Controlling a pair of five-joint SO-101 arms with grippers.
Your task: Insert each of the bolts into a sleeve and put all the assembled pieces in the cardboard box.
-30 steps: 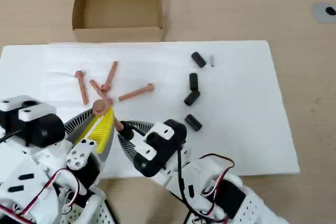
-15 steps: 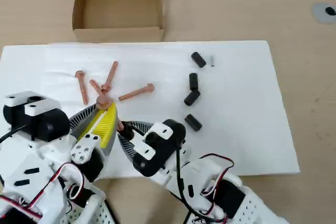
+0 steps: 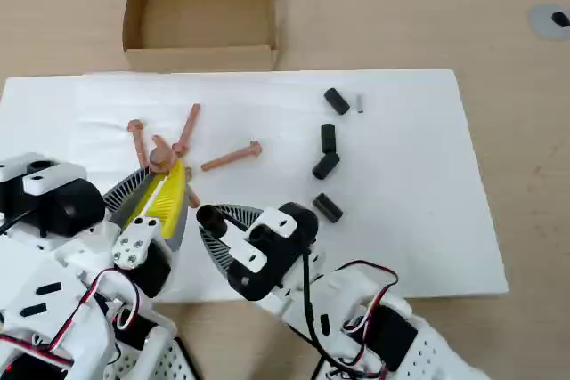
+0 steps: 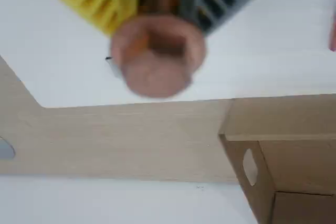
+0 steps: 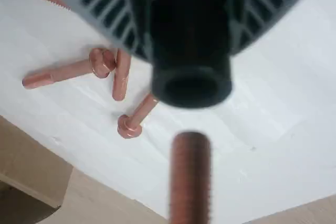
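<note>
Two claws sit close together over the near part of the white sheet (image 3: 419, 220) that covers the bench (image 3: 525, 175). The left claw (image 3: 163, 173), with one yellow finger and one grey, is pinching a copper bolt (image 3: 161, 158) just below its head. The head points toward the box (image 3: 134, 15), and the shank slants down toward the other arm. The right claw (image 3: 214, 222) is pinching a black sleeve (image 3: 209, 216) at its tips. The sleeve's open end faces the bolt's tip. In the right wrist view the tip sits just in front of the bore, roughly in line with it, with a small gap between them; the bolt is not inside.

Four loose bolts (image 3: 232, 156) lie on the sheet just beyond the left claw, fanned out, and some touch or cross near their heads. Four loose sleeves (image 3: 329, 138) lie well apart from them on the right half of the sheet. Two are almost touching in the middle, one is nearer the arms, and one is farther off beside a small grey pin (image 3: 360, 103). The box stands open on the bare bench past the sheet's far edge. A grey disc (image 3: 552, 20) lies at the far right corner of the bench.
</note>
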